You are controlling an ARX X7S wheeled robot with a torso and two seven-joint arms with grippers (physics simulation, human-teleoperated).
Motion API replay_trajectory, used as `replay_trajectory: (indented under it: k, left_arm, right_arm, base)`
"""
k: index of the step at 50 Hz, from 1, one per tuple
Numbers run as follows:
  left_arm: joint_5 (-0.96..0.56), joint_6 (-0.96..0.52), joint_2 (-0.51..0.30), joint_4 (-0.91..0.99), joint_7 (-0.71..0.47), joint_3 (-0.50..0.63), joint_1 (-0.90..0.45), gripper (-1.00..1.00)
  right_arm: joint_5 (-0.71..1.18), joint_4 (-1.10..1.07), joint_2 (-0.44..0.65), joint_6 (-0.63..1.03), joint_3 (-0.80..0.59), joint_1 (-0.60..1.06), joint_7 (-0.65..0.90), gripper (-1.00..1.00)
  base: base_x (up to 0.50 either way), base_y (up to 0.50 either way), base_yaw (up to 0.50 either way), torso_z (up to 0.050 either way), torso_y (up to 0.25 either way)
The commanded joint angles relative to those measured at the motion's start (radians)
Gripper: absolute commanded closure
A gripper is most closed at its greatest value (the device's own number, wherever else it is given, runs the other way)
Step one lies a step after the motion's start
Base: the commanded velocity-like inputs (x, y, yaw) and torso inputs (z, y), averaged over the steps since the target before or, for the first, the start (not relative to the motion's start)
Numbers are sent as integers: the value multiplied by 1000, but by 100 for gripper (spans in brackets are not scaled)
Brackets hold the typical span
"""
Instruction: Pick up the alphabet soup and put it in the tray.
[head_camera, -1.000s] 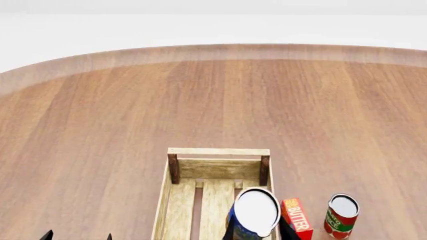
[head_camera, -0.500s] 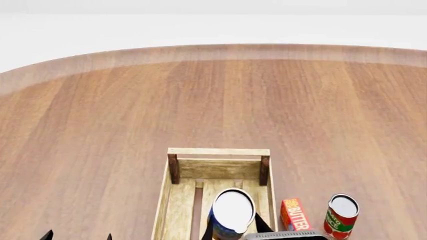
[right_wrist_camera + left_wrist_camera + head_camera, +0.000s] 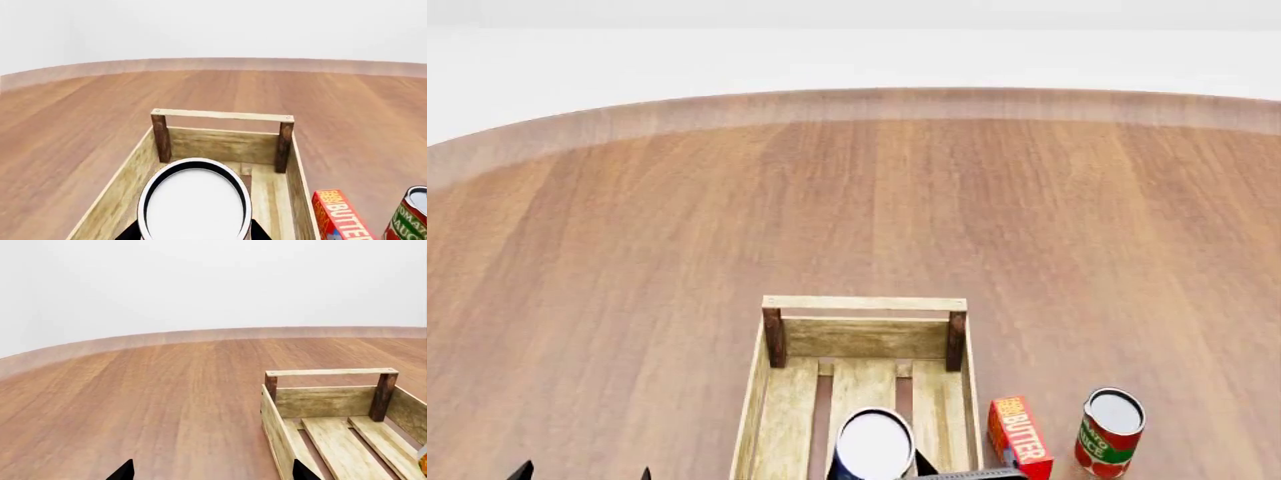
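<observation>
Your right gripper (image 3: 193, 234) is reaching in low over the tray (image 3: 785, 400), clamping the alphabet soup (image 3: 874, 446) between its walls. Your left gripper (image 3: 210, 471) is idling beside the crate, fingers spread, holding nothing. Butter box (image 3: 1020, 436) and red-green can (image 3: 1110, 432) are sitting right of the tray on the wooden table (image 3: 627, 260); white wall beyond.

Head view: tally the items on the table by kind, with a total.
Cans: 2, the alphabet soup and the red-and-green can
Butter boxes: 1, the butter box
Crates: 1, the tray
Total: 4
</observation>
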Motion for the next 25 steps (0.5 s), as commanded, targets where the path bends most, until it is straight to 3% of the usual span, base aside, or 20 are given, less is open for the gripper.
replay_trajectory:
  k: [1,25]
  left_arm:
    - [-4,1,-4,2,-3,4,-1,-100]
    - [-9,6,-9,-1,-10,13,-4,-100]
  right_arm:
    - [-53,122,-23,-54,-29,31,-29,100]
    - [-51,234,-39,-69,-49,53,-33,100]
  base:
    - [0,0,0,0,0]
    - [0,0,0,0,0]
